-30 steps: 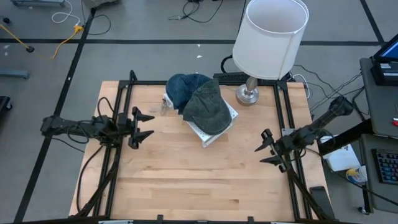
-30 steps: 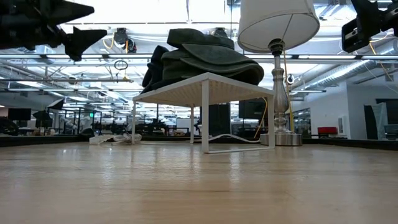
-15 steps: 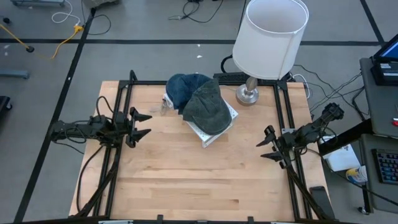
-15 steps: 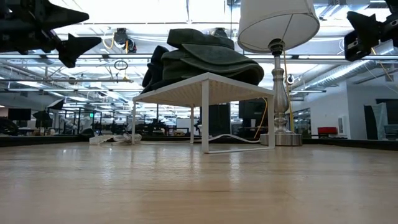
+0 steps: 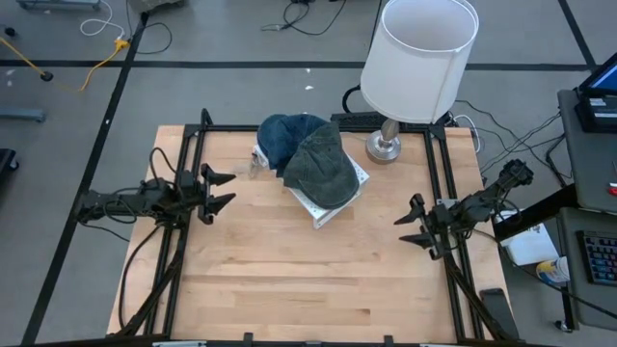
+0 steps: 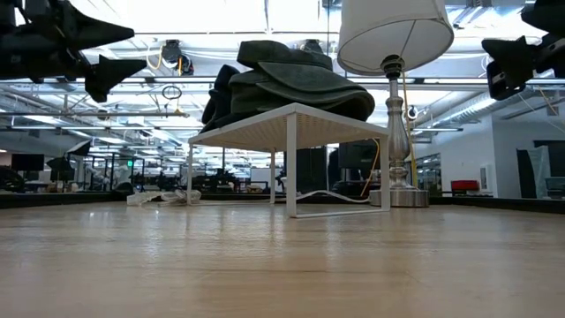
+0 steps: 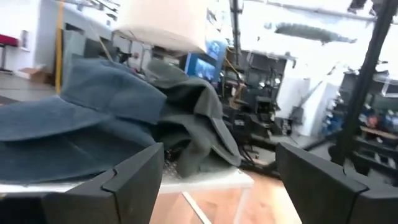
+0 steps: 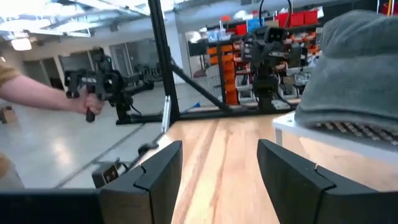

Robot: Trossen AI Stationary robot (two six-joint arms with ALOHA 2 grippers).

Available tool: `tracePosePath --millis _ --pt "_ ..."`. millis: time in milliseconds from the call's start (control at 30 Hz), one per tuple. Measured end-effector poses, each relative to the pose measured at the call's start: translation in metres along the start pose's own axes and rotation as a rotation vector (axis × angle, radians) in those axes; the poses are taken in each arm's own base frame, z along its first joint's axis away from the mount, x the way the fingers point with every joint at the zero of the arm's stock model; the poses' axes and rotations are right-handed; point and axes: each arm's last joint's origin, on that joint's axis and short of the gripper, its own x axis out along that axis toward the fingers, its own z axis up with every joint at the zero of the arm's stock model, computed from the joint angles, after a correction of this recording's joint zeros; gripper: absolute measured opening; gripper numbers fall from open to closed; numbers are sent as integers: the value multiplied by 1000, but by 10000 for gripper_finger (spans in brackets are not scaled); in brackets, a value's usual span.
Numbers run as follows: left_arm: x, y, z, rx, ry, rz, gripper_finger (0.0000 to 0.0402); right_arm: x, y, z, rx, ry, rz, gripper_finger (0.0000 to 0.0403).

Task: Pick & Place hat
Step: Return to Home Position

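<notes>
Two hats lie stacked on a small white wire rack (image 5: 328, 209) near the table's far middle: a blue denim hat (image 5: 282, 137) and a grey-green hat (image 5: 321, 166) overlapping it on the right. In the low view the grey-green hat (image 6: 296, 79) sits on the rack top. My left gripper (image 5: 220, 190) hovers open at the table's left side, pointing right toward the rack. My right gripper (image 5: 413, 225) hovers open at the right side, pointing left. The left wrist view shows the blue hat (image 7: 81, 118) and grey-green hat (image 7: 199, 124) ahead of the fingers.
A lamp with a large white shade (image 5: 420, 58) and metal base (image 5: 384, 146) stands at the far right corner beside the rack. A black frame (image 5: 439, 164) borders the table's left, right and far sides. Bare wood (image 5: 308, 280) spreads across the near half. A person's arm (image 8: 37, 93) shows beyond the table.
My left gripper drew back slightly toward the table's left edge and stayed open. My right arm's elbow folded in while its gripper stayed near the right edge, shifting only slightly. The hats and rack have not moved.
</notes>
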Motion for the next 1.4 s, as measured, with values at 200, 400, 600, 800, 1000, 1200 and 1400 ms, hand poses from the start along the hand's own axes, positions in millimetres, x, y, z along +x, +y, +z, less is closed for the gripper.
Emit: tracePosePath --millis 200,400,600,800,1000,1200,1400 --pt "-1 0 -10 32 113 -45 318 0 -1 -5 5 46 -6 201" --pt "-2 2 -18 -21 197 -15 309 0 -1 -5 38 51 -6 201" --pt "-2 2 -18 -27 202 -11 306 0 -1 -5 67 53 -7 201" --pt "-1 2 -17 -28 185 -9 313 0 0 -2 81 18 -4 201" --pt "-1 2 -17 -29 183 -9 315 0 0 0 90 -4 0 201" --pt "-1 2 -17 -29 183 -10 305 0 0 1 91 -6 1 201" --pt "-1 2 -17 -29 183 -10 307 0 0 1 92 -9 1 201"
